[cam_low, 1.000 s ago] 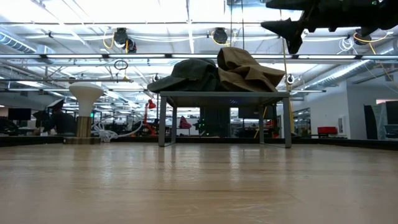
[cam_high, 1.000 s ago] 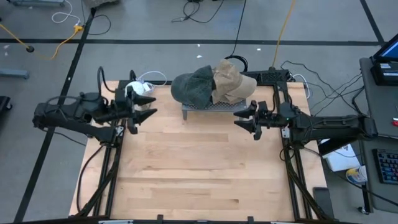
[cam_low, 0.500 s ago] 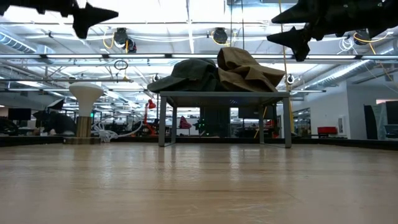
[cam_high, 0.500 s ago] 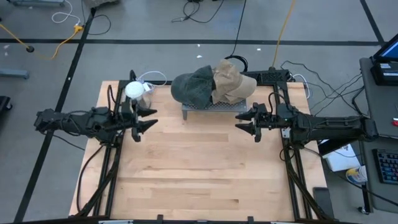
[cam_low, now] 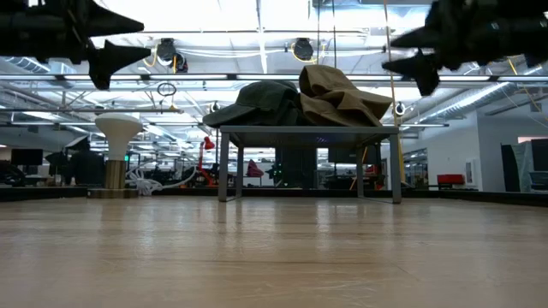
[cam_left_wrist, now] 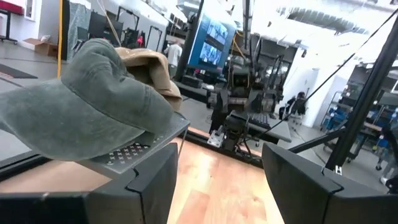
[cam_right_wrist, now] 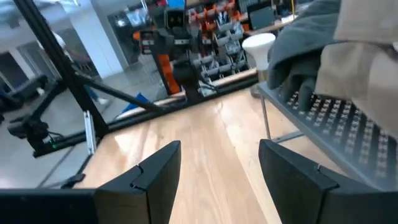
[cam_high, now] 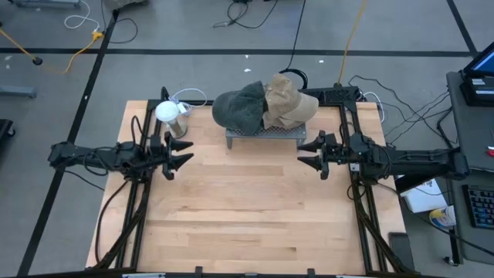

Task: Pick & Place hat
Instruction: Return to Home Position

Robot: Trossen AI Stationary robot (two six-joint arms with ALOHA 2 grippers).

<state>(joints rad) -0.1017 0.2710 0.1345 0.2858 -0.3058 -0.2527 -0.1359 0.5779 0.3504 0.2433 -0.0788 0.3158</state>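
Green cap & brown cap both sit on the small grey perforated shelf at the far-centre edge of the wood table. Green is on the L, brown on the R, and they touch in the middle. Each looks like a bulky heap; can't tell how many caps per heap. L gripper hangs above the table just L of the shelf & nearer the front, well clear of the green cap. Its fingers are spread w/ nothing between, tips pointing inward. R gripper mirrors it just R of the shelf's front corner, apart from the brown cap, fingers also spread & empty. The two grippers face each other across bare wood. White round-topped stand sits at the back-L corner, just behind the L gripper.
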